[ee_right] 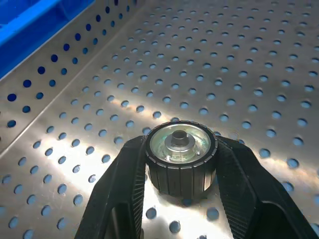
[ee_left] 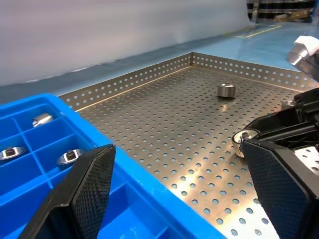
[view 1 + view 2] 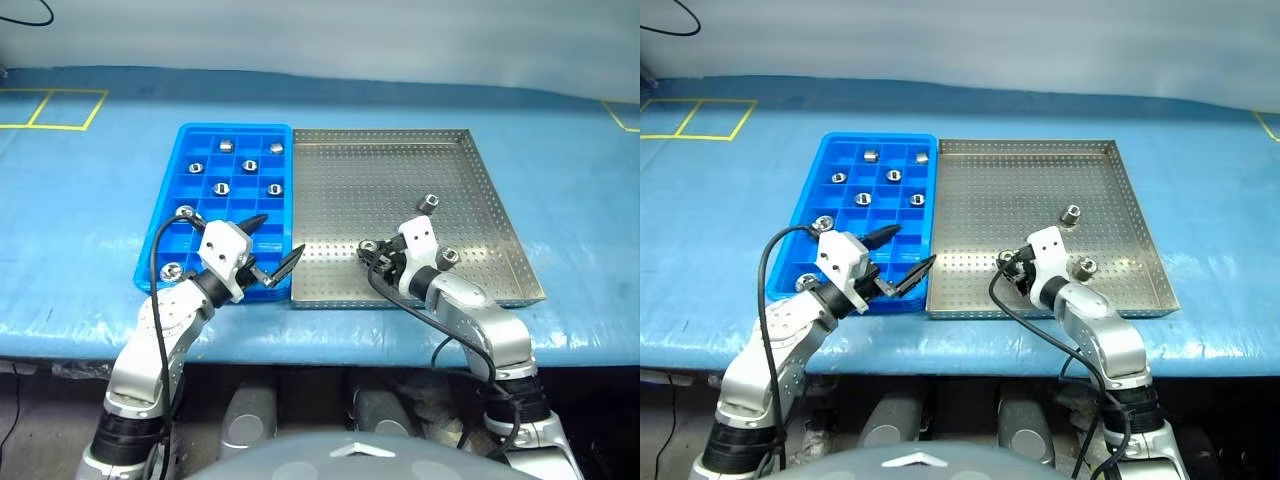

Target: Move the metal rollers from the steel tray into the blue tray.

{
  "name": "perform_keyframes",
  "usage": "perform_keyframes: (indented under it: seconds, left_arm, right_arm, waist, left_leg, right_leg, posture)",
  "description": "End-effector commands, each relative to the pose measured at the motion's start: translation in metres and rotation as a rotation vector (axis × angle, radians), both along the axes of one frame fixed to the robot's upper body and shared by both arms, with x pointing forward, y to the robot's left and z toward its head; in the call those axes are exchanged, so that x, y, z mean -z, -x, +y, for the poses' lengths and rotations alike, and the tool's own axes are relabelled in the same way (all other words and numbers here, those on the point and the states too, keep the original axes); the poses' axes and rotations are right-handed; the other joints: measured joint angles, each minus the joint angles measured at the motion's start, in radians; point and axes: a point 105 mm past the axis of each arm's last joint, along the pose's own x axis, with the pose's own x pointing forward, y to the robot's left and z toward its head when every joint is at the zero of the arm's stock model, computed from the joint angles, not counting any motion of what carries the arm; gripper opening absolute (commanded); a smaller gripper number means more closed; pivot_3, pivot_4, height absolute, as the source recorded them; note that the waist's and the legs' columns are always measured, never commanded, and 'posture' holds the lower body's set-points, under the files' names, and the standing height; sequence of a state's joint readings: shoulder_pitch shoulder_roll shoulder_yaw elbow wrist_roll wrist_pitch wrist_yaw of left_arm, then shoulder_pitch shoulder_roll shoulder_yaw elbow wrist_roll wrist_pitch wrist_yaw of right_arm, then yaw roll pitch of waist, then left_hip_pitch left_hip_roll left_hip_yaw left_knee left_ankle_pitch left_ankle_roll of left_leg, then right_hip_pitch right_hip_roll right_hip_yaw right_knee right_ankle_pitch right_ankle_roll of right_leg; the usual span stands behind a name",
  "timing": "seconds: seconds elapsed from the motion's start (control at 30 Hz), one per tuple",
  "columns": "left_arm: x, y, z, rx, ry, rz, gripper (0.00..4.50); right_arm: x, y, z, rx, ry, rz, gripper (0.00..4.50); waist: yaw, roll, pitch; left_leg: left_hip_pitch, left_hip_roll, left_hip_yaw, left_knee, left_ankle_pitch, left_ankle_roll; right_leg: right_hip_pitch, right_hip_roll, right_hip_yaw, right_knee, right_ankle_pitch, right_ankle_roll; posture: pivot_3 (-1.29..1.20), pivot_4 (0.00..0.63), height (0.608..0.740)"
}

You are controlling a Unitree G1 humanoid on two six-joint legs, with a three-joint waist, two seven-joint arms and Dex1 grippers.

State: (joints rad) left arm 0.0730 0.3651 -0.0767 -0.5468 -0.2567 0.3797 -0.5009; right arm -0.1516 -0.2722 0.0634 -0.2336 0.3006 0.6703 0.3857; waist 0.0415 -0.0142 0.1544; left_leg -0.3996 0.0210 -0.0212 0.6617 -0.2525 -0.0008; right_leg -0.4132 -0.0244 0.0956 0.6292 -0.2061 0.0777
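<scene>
My right gripper [image 1: 182,167] is shut on a metal roller [image 1: 180,145] that stands on the perforated floor of the steel tray [image 3: 400,170], near its front edge. Two more rollers [image 3: 430,203] [image 3: 449,257] stand loose on the steel tray to the right of that gripper [image 3: 368,252]. The blue tray [image 3: 175,190] lies against the steel tray's left side and holds several rollers [image 3: 250,166] in its compartments. My left gripper [image 3: 280,235] hangs open over the blue tray's near right corner, nothing between its fingers [image 2: 84,194].
Both trays lie on a table under a blue cover [image 3: 90,230]. Yellow tape lines [image 3: 60,108] mark the far left. A black cable [image 3: 160,250] loops by the left wrist, another [image 3: 395,295] by the right wrist.
</scene>
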Motion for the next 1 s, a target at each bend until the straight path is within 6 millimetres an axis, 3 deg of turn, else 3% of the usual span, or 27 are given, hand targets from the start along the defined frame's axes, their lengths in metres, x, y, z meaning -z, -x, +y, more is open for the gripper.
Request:
perform_keyframes:
  seconds: [0.03, 0.2, 0.47, 0.67, 1.0]
  left_arm:
    - [-0.019, 0.015, 0.003, -0.029, 0.013, -0.084, 4.41]
    - [-0.011, 0.030, 0.016, -0.143, -0.017, -0.059, 4.41]
    - [-0.005, 0.041, 0.025, -0.263, -0.047, -0.050, 4.41]
    - [-0.003, 0.047, 0.030, -0.308, -0.053, -0.045, 4.41]
    - [-0.002, 0.046, 0.029, -0.312, -0.048, -0.039, 4.41]
  right_arm:
    - [-0.043, -0.018, 0.022, -0.066, -0.070, -0.190, 1.72]
    - [-0.073, -0.027, 0.063, -0.229, -0.178, -0.263, 1.72]
    - [-0.071, -0.031, 0.103, -0.375, -0.161, -0.240, 1.72]
    - [-0.060, -0.051, 0.106, -0.296, -0.071, -0.250, 1.72]
    - [-0.064, -0.068, 0.089, -0.151, -0.040, -0.310, 1.72]
  waist:
    - [0.006, 0.000, 0.000]
    - [0.057, 0.000, 0.000]
    - [0.205, 0.001, 0.001]
    - [0.335, 0.001, 0.001]
    - [0.557, 0.000, 0.000]
  left_leg:
    - [0.000, 0.000, 0.000, 0.000, 0.000, 0.000]
    - [0.001, 0.001, -0.001, -0.001, 0.000, 0.000]
    - [0.000, 0.001, -0.007, -0.004, 0.000, 0.000]
    - [-0.001, 0.004, -0.009, -0.007, 0.001, -0.005]
    - [-0.017, 0.006, -0.010, -0.009, 0.003, -0.019]
  right_leg:
    - [0.000, 0.000, 0.000, 0.000, 0.000, 0.000]
    - [0.000, 0.000, -0.002, 0.001, 0.000, -0.001]
    - [-0.001, 0.000, -0.012, 0.001, -0.004, -0.006]
    - [-0.008, 0.001, -0.019, 0.001, -0.007, -0.006]
    - [-0.032, 0.003, -0.024, 0.014, -0.009, -0.008]
  posture:
    - [0.41, 0.150, 0.740]
    - [0.55, 0.150, 0.740]
    - [0.66, 0.150, 0.740]
    - [0.70, 0.150, 0.740]
    - [0.68, 0.150, 0.740]
